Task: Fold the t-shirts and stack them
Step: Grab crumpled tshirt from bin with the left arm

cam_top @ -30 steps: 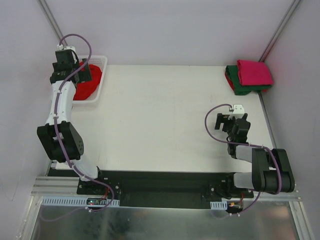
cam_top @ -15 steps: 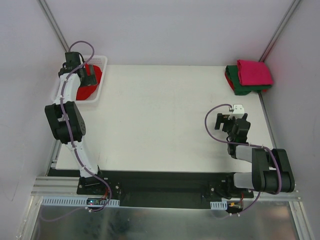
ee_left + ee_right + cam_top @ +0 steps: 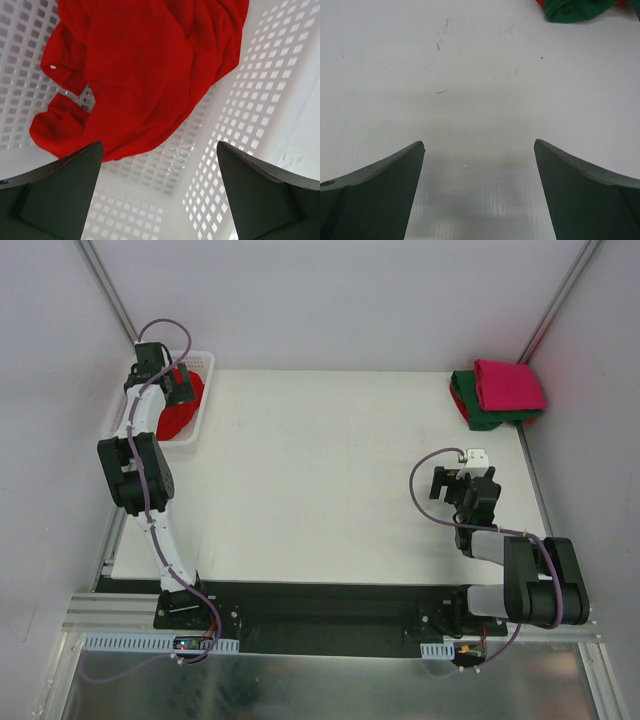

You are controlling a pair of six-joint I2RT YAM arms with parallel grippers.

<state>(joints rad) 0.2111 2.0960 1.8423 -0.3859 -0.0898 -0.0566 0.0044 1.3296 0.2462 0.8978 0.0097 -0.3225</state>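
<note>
Your left claw (image 3: pixel 159 147) hangs spread above the red t-shirt (image 3: pixel 145 75), which lies crumpled in the white mesh basket (image 3: pixel 240 125), ready to pinch it. Across the bench (image 3: pixel 320 470) from the basket, the magenta t-shirt (image 3: pixel 508 385) lies folded on the green t-shirt (image 3: pixel 470 408). Your right claw (image 3: pixel 479 145) is spread and empty.

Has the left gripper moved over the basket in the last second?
Yes. Judged against the white basket, the left gripper has shifted slightly right, toward the basket's table-side wall, and hangs open above the red t-shirt.
</note>
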